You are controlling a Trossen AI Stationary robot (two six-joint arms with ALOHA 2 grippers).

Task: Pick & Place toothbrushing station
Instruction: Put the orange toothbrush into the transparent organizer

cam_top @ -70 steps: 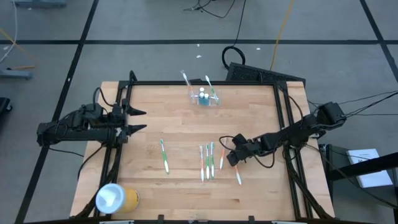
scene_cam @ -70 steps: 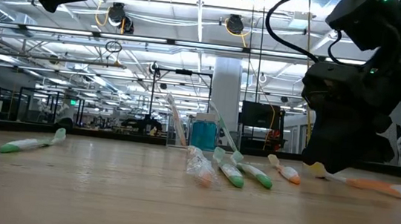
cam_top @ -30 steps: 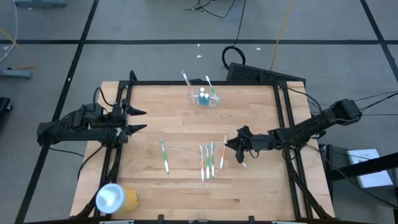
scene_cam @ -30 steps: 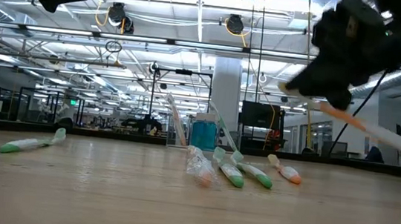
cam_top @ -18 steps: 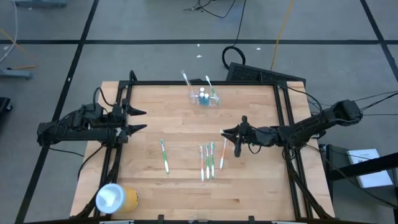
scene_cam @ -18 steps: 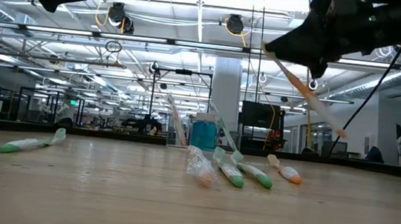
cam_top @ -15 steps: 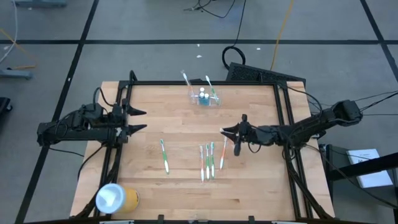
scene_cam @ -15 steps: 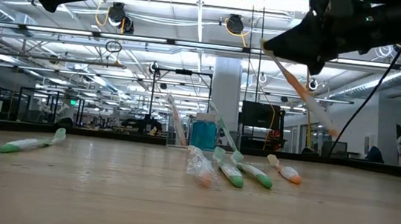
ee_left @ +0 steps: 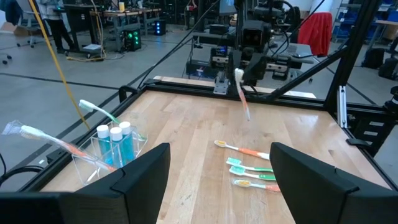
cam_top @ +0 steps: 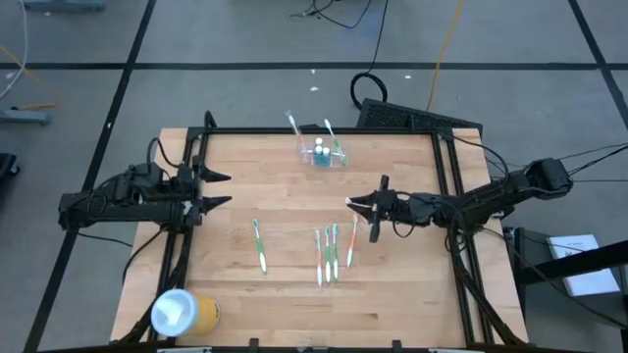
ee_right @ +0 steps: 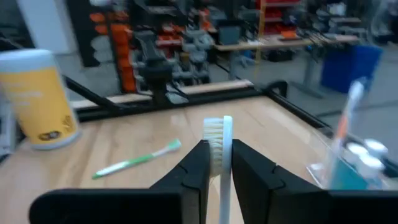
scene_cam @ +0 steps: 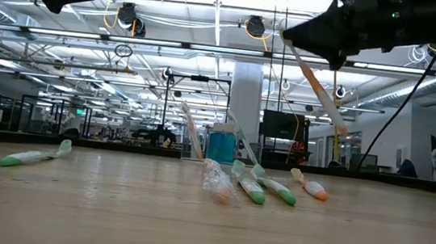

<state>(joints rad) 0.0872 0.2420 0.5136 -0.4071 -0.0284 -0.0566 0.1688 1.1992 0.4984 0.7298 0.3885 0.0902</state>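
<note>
Right gripper (cam_top: 365, 207) is above mid-table, right of centre, clamped on a toothbrush (scene_cam: 313, 79). The brush hangs tilted in the low view, clear of the wood; the wrist view shows the bristle head (ee_right: 217, 138) pinched between the fingers, handle hidden below. From above the held brush is mostly lost against the dark arm.

Left gripper (cam_top: 218, 189) is parked at the table's left edge, fingers spread, nothing between them.

Toothbrushing station (cam_top: 323, 153) sits near the far edge, centre. Its clear walls are hard to make out; blue tubes and a couple of brushes stick out of it (ee_left: 107, 149).

Loose brushes: one green (cam_top: 260, 245) left of centre, a cluster (cam_top: 330, 252) at centre. Exact count in the cluster is unclear.

Yellow cylinder (cam_top: 183, 312) sits at the near-left corner, its left side cut off in the right wrist view.
</note>
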